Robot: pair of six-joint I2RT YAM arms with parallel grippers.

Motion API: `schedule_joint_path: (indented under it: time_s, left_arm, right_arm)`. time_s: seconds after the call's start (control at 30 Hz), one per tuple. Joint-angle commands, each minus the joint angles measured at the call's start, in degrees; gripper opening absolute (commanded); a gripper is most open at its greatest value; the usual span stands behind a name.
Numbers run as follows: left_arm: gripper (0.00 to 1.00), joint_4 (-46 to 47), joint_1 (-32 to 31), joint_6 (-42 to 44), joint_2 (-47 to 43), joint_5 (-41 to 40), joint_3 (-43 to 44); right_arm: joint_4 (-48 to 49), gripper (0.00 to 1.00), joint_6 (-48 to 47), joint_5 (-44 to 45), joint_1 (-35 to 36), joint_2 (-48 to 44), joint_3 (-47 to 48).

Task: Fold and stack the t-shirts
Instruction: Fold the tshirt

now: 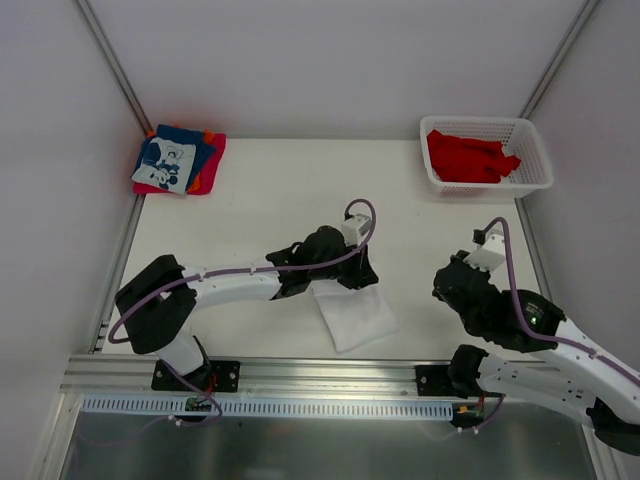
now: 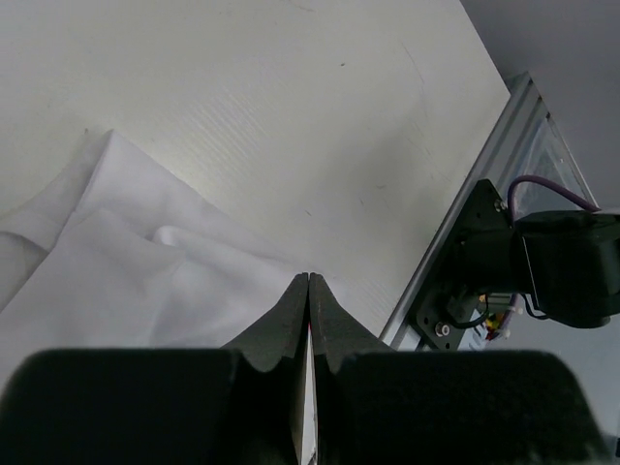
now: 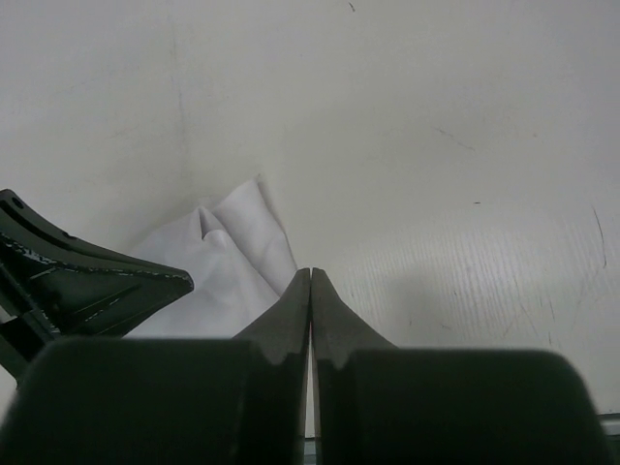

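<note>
A folded stack (image 1: pixel 178 160) lies ready; the white t-shirt (image 1: pixel 357 316) looks folded, unstacked; red t-shirts (image 1: pixel 468 157) wait in the basket (image 1: pixel 537 170); left gripper (image 2: pixel 308 280) and right gripper (image 3: pixel 310 274) are pressed together.

A white, seemingly plastic basket (image 1: pixel 541 160) stands far right on the table (image 1: pixel 280 200).

White shirt (image 1: pixel 355 315) at six o'clock; red shirts (image 1: pixel 470 158) in white lattice basket (image 1: pixel 538 160), two o'clock; blue white-printed shirt (image 1: pixel 170 160), ten o'clock.

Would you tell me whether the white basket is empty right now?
No, red t-shirts lie bunched inside the basket.
</note>
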Motion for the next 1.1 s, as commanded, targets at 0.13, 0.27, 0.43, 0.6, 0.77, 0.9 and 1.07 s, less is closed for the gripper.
schedule_joint_path:
  time_s: [0.13, 0.27, 0.43, 0.6, 0.77, 0.9, 1.07]
  left_arm:
    - [0.00, -10.73, 0.78, -0.23, -7.43, -16.05, -2.71]
    - [0.00, -12.14, 1.83, 0.39, -5.25, -17.25, -2.63]
    - [0.00, -12.06, 2.28, -1.28, -0.06, -16.37, -1.40]
    - [0.00, -11.53, 2.28, -1.46, 3.72, -14.87, 0.18]
    - [0.00, -11.09, 2.28, -1.28, 5.39, -14.61, 1.15]
    - [0.00, -10.13, 2.19, -1.46, 6.10, -14.61, 0.71]
    - [0.00, -7.93, 2.19, -1.11, 5.75, -15.40, -0.43]
  right_arm:
    - [-0.93, 0.00, 1.53, 2.80, -0.16, 2.27, 0.69]
    - [-0.93, 0.00, 1.88, 2.27, -0.16, 2.62, 0.69]
    - [-1.02, 0.01, 1.88, 2.44, -0.16, 1.22, 0.07]
    - [-1.19, 0.01, 1.97, 2.80, -0.16, -0.19, -0.72]
    - [-1.28, 0.01, 2.32, 2.97, -0.33, 0.51, -1.25]
    - [-1.19, 0.00, 2.93, 2.53, -0.42, 2.35, -1.34]
    - [-0.05, 0.00, 2.85, 2.09, -0.42, 4.64, -1.69]
